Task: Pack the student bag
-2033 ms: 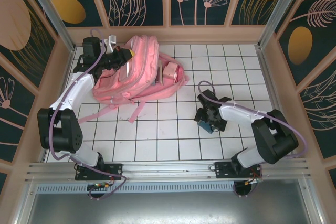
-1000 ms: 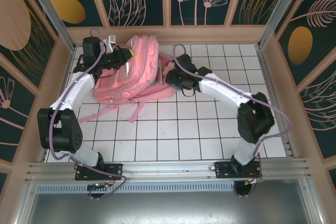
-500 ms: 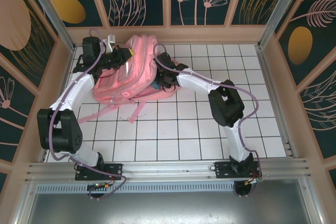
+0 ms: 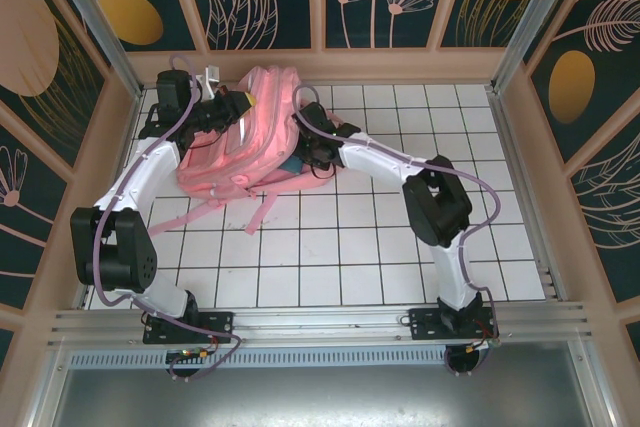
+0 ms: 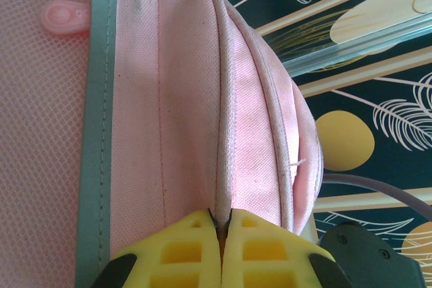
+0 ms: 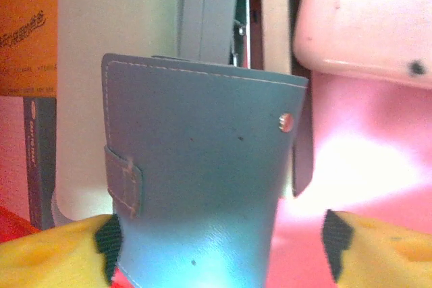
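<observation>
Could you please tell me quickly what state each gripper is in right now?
Left gripper: closed on a seam of the student bag.
Right gripper: open, with the blue case loose between its fingers.

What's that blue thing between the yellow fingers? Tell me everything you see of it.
The blue case looks like soft leather, with pale stitching along its top, a strap loop on one side and a metal stud. It sits between the parted right fingers, at the mouth of the pink backpack, a gap beside one finger.

White-black arms [image 4: 150, 162], purple cables [image 5: 364, 179], yellow jaws
</observation>
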